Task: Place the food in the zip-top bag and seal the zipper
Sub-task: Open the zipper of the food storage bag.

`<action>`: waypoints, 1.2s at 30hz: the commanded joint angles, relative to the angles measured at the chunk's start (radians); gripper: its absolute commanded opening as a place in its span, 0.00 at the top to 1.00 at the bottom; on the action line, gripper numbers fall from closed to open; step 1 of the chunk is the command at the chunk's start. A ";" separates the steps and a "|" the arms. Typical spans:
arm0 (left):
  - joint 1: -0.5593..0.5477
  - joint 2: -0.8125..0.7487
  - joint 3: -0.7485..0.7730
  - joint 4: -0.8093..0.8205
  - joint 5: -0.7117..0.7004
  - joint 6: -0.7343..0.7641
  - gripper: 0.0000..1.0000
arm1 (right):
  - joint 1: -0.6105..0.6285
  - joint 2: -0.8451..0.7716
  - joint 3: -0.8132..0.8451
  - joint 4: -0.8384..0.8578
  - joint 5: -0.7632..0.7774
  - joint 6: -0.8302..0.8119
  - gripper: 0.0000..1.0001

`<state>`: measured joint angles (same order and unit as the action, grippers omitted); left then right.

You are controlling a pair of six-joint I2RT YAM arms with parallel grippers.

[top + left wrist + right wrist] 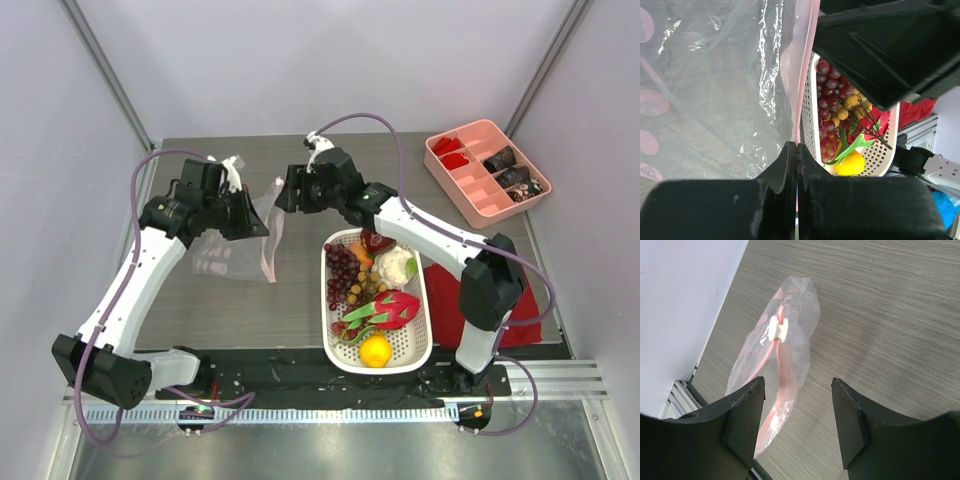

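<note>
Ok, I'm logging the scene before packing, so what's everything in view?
zip-top bag: one, clear with pink dots, held up left of basket
basket: one, white, centre, holding fruit
grapes: one bunch, purple, basket's left side
dragon fruit: one, pink, basket middle
yellow fruit: one, yellow, basket's near end
white bulb: one, white, basket's far right
tray: one, pink, far right corner
cloth: one, red, right of basket
left end effector: one, black, shut on bag's edge
right end effector: one, black, open, over bag
</note>
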<state>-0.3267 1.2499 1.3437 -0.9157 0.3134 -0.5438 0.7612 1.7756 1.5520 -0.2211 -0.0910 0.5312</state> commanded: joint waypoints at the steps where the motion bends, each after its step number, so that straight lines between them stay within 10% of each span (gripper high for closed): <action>1: 0.006 0.002 0.025 0.043 0.059 -0.008 1.00 | 0.015 0.036 0.062 0.042 0.054 0.015 0.41; 8: 0.005 0.003 0.014 0.035 0.101 -0.001 1.00 | 0.020 0.077 0.111 0.049 0.062 0.041 0.46; 15: 0.006 0.008 -0.002 0.002 -0.019 0.042 1.00 | 0.018 0.044 0.097 0.042 0.011 0.039 0.97; 23: 0.038 0.016 -0.011 -0.003 -0.296 0.143 1.00 | -0.054 -0.056 -0.038 0.075 -0.260 0.128 0.99; 32: 0.046 0.034 0.009 0.001 -0.237 0.237 1.00 | -0.114 -0.088 -0.101 0.154 -0.385 0.131 0.99; 35: 0.040 0.013 0.020 0.057 -0.133 0.263 0.79 | -0.092 -0.081 -0.092 0.155 -0.375 0.133 0.99; 36: 0.032 0.008 0.025 0.073 -0.117 0.277 0.58 | -0.088 -0.077 -0.087 0.155 -0.375 0.139 0.99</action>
<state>-0.2920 1.2892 1.3369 -0.9070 0.1127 -0.3389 0.6636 1.7390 1.4399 -0.1253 -0.4526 0.6544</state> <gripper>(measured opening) 0.186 0.023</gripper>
